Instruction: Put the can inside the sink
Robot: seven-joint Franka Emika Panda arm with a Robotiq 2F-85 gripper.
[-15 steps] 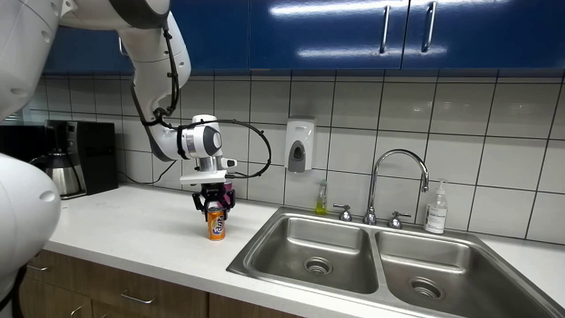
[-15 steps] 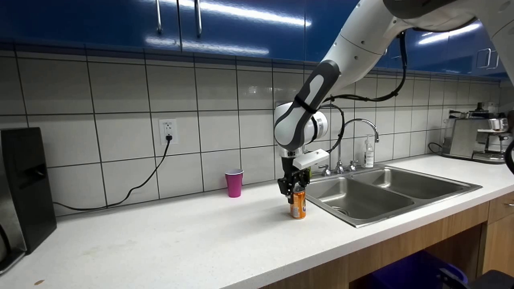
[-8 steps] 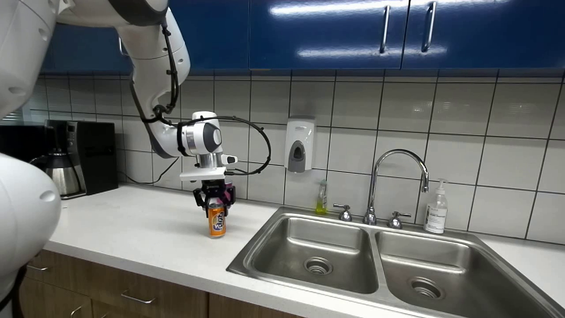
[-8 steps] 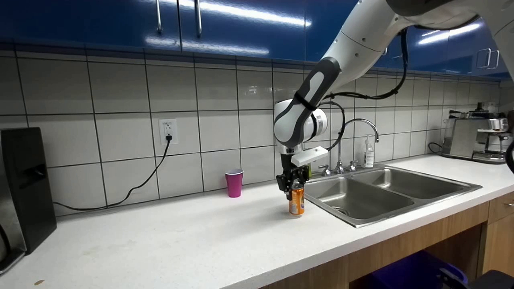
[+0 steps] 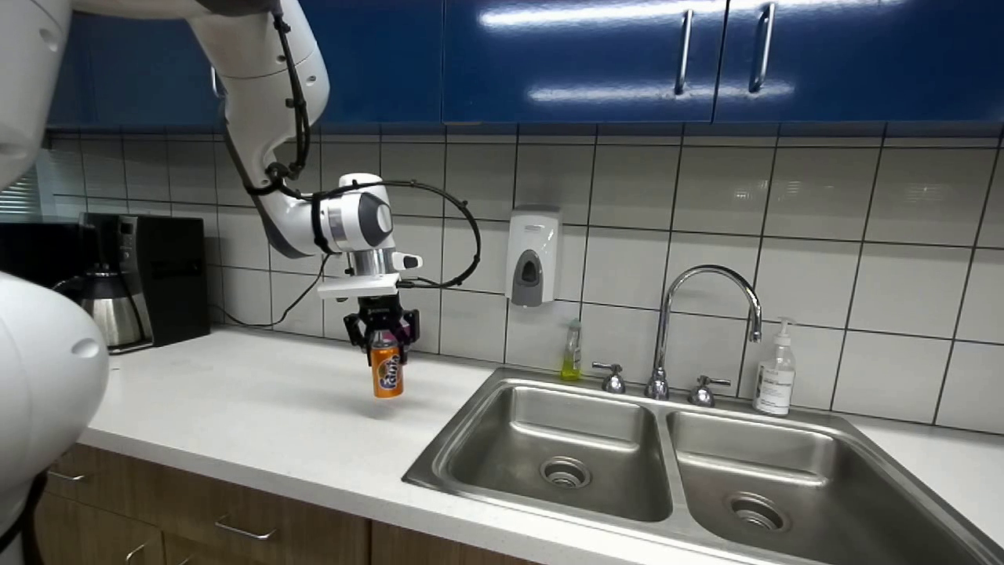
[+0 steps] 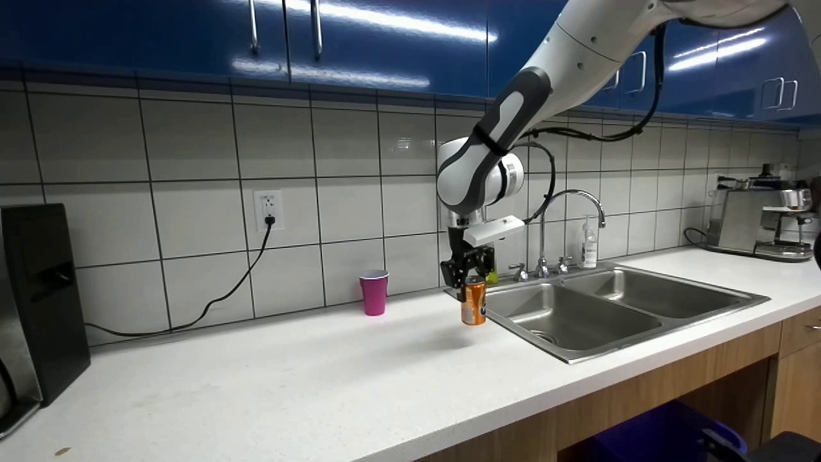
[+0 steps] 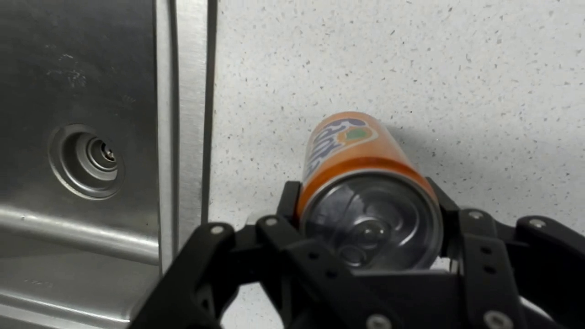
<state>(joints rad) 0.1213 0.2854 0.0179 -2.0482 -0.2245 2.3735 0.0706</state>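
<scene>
The orange can hangs upright a little above the white counter in both exterior views. My gripper is shut on its upper part, one finger on each side. In the wrist view, the can's silvery top sits between the fingers, and its body points away from the camera. The steel double sink lies beside the can. Its rim and a basin with a drain show at the left of the wrist view. The gooseneck faucet stands at the sink's back.
A pink cup stands near the wall behind the gripper. A yellow-green bottle and a pump bottle stand at the sink's back edge. A soap dispenser hangs on the wall. Blue cabinets hang above. A coffee maker stands aside.
My gripper has risen with the can in it. The can has left the counter and now hangs above it, with its shadow apart from it. The sink and cup have not moved.
</scene>
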